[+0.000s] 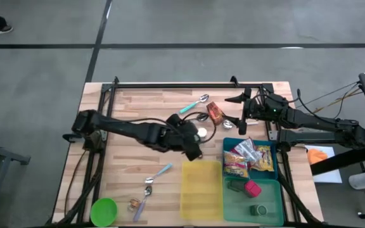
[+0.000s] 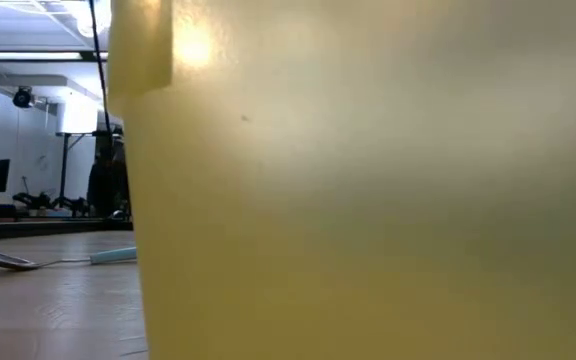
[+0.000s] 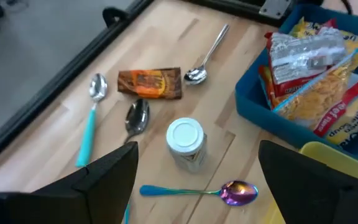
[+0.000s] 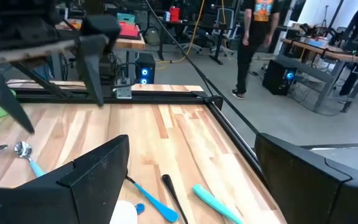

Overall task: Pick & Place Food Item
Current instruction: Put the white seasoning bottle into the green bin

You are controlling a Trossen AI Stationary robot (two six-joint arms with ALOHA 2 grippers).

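The left gripper (image 1: 195, 147) hangs over the middle of the table (image 1: 125, 107) with its fingers (image 3: 104, 171) spread wide and nothing between them. Just under and ahead of it lies a small jar with a white lid (image 3: 185, 142), on the wood near the blue bin (image 3: 253, 109). Beside the jar there is an orange snack packet (image 3: 151, 83), and around it four spoons: one with a light blue handle (image 3: 91, 118), two plain metal ones (image 3: 137, 117) (image 3: 205, 57), and one rainbow-coloured (image 3: 204, 190) close to the gripper.

The blue bin holds bags of noodles (image 1: 249, 158). Next to it stand a yellow bin (image 1: 201, 187) and a green bin (image 1: 255, 196) with a pink thing (image 1: 253, 188) inside.

The right gripper (image 1: 241, 120) waits at the far right part of the table, behind the blue bin, also wide open and holding nothing. A green bowl (image 1: 104, 211) stands at the near left corner. In the low view the wall of the yellow bin fills almost everything.
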